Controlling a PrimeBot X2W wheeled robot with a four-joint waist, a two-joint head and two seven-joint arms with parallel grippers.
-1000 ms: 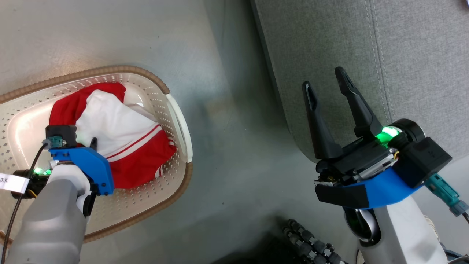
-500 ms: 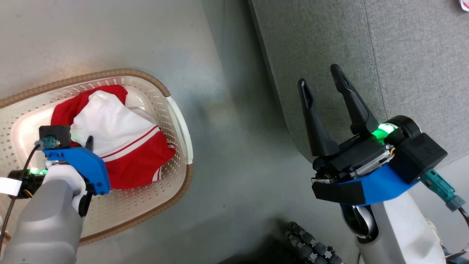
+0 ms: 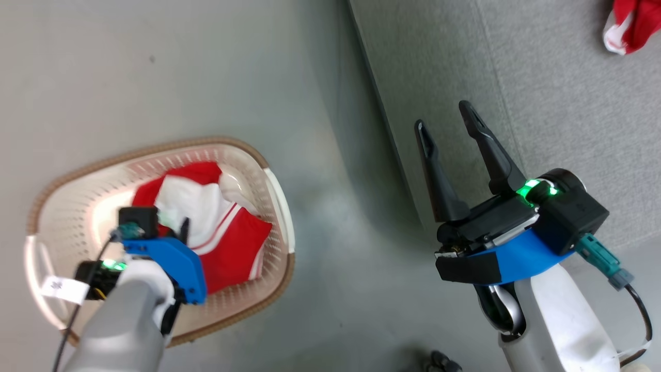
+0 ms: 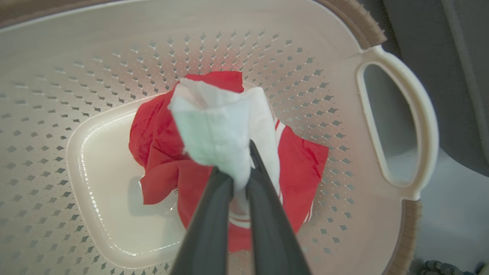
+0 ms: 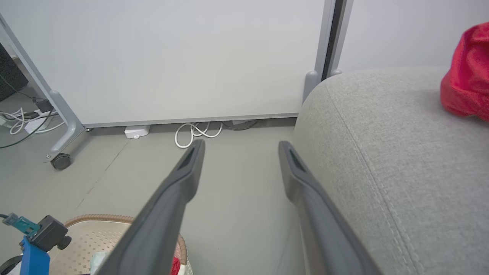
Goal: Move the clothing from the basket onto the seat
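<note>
Open floor (image 3: 341,248) lies between the basket (image 3: 282,199) and the seat (image 3: 542,93).

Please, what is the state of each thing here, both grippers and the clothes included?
left gripper: shut on the red and white garment.
right gripper: open, empty.
red and white garment: bunched, pinched, lying in the basket.
basket: upright, holding one garment.
red garment: crumpled on the seat.

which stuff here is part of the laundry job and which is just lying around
Job:
- white-and-red top, pinched in the left hand
- basket
- seat
- red top, already on the seat

Lying about:
- white cable
- partition and its caster
</note>
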